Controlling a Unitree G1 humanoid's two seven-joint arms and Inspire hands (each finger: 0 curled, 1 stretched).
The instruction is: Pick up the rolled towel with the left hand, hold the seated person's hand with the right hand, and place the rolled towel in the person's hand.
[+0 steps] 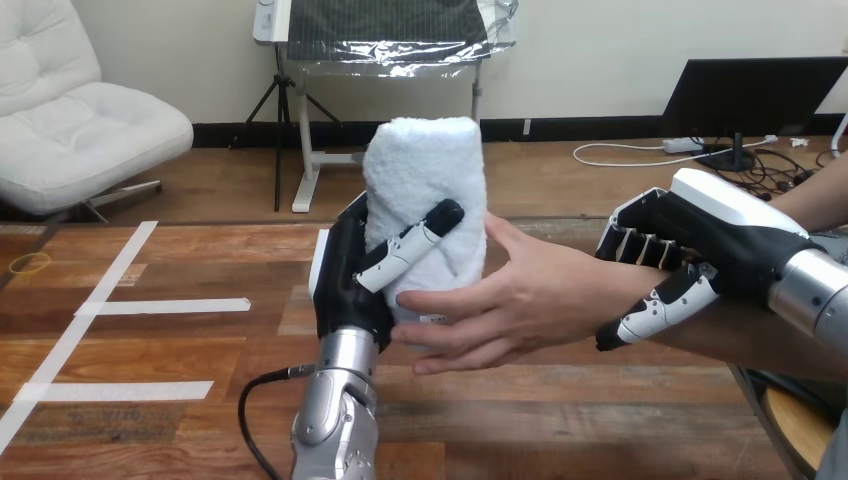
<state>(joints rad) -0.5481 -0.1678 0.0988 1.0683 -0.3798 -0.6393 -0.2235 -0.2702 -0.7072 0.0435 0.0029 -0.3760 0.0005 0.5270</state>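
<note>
White rolled towel [425, 170] upright in left hand [345, 285], touching person's hand [520, 290]

From the robot's head, the camera looks forward and down across the wooden table [600, 420], close in

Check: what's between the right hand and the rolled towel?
Head view: the person's hand, wrist gripped by the right hand, fingertips at the rolled towel.
</note>
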